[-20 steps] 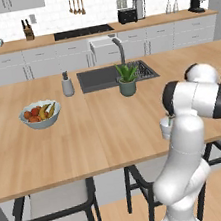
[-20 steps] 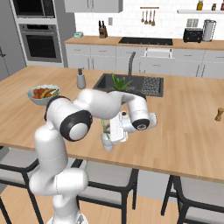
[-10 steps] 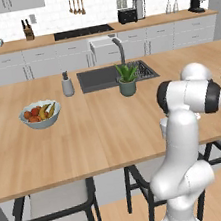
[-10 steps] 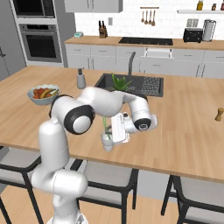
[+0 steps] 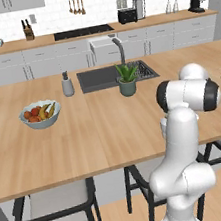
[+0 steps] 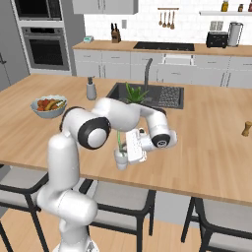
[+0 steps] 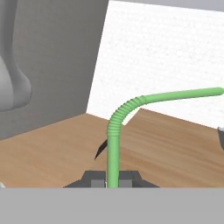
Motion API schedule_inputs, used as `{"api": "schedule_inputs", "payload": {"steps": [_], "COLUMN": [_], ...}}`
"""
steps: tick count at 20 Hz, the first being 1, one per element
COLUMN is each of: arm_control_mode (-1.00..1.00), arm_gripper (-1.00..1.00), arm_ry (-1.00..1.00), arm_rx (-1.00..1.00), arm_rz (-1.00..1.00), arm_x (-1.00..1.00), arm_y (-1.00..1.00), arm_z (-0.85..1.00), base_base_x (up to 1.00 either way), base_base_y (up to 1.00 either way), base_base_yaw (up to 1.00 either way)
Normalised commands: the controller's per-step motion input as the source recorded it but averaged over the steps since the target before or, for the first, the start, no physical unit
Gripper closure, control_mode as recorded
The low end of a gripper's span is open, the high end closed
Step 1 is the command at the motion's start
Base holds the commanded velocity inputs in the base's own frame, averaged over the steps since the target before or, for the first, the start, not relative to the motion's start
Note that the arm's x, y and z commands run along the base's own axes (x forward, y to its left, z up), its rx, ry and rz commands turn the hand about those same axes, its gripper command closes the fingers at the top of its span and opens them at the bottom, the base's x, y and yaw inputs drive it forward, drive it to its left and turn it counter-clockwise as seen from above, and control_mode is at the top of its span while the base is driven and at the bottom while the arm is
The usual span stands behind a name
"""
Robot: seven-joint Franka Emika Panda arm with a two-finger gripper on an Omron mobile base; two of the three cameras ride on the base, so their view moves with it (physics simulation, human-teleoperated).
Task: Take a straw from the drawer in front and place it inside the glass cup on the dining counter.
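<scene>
My gripper (image 7: 112, 178) is shut on the light-green straw (image 7: 114, 131), which rises between the dark fingertips and bends to the right at its ribbed tip. From the right base, the hand (image 6: 122, 146) sits right beside the small glass cup (image 6: 120, 159) near the front edge of the dining counter (image 6: 211, 157). There the straw (image 6: 118, 140) stands upright, its lower end apparently down in the cup's mouth. In the left base view a sliver of the glass cup (image 5: 163, 126) peeks out from behind my arm. The drawer is open under the back counter.
A fruit bowl (image 5: 40, 114) sits on the counter's left part. A grey dispenser (image 5: 67, 85), the dark sink (image 5: 102, 77) with its faucet and a potted plant (image 5: 127, 84) lie further back. Stools (image 5: 56, 204) stand below the front edge. A small shaker (image 6: 245, 129) is at far right.
The arm's upper joints have turned a little, while the hand has stayed by the cup with the straw in its grip.
</scene>
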Motion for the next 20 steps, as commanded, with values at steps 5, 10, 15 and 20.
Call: {"api": "schedule_inputs", "payload": {"steps": [5,10,15,20], "arm_control_mode": [-1.00,-1.00,-1.00,-1.00], "arm_gripper": [1.00,-1.00,-1.00,-1.00], "arm_ry": [0.00,0.00,0.00,0.00], "arm_rx": [0.00,0.00,0.00,0.00], "arm_rz": [0.01,0.00,0.00,0.00], "arm_x": [0.00,-0.07,-0.06,-0.11], "arm_y": [0.01,0.06,0.01,0.00], "arm_z": [-0.10,-0.01,0.00,0.20], "base_base_x": [0.00,0.00,0.00,0.00], "base_base_y": [0.00,0.00,0.00,0.00], "base_base_yaw": [0.00,0.00,0.00,0.00]}}
